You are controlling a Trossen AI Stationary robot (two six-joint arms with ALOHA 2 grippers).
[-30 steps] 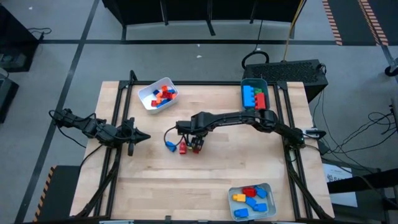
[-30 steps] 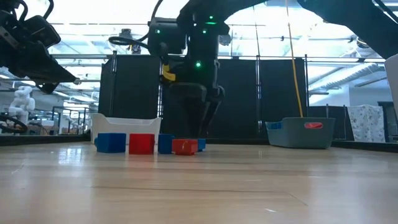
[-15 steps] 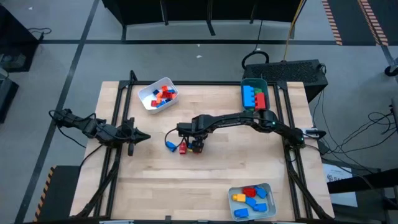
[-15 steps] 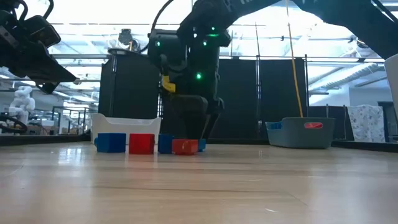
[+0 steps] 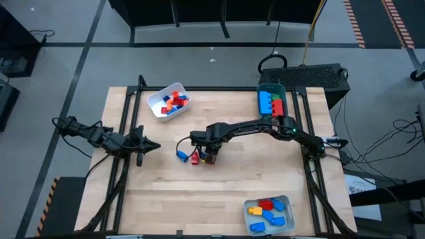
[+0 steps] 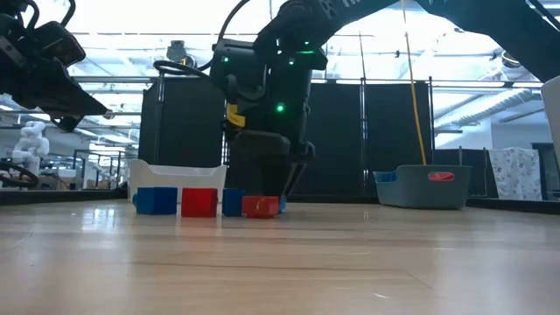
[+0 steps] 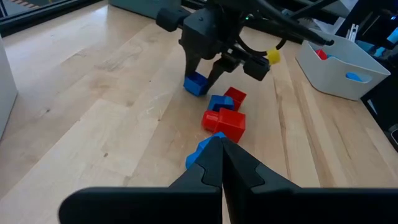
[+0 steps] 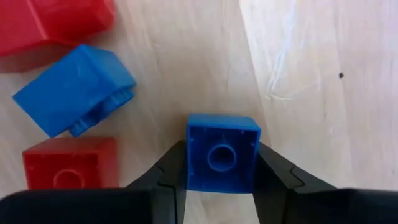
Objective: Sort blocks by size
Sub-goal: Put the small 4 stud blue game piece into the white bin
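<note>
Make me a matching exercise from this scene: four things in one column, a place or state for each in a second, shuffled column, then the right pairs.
Things:
1. small blue block
2. left gripper
3. white tray
4. teal tray

Places or states:
A. far right corner of the table, holding blue, green and red bricks
B. between the right gripper's fingers, on the table
C. far left part of the table, holding small red and blue bricks
D. shut, waiting at the table's left side

Pairs: 1-B, 2-D, 3-C, 4-A
</note>
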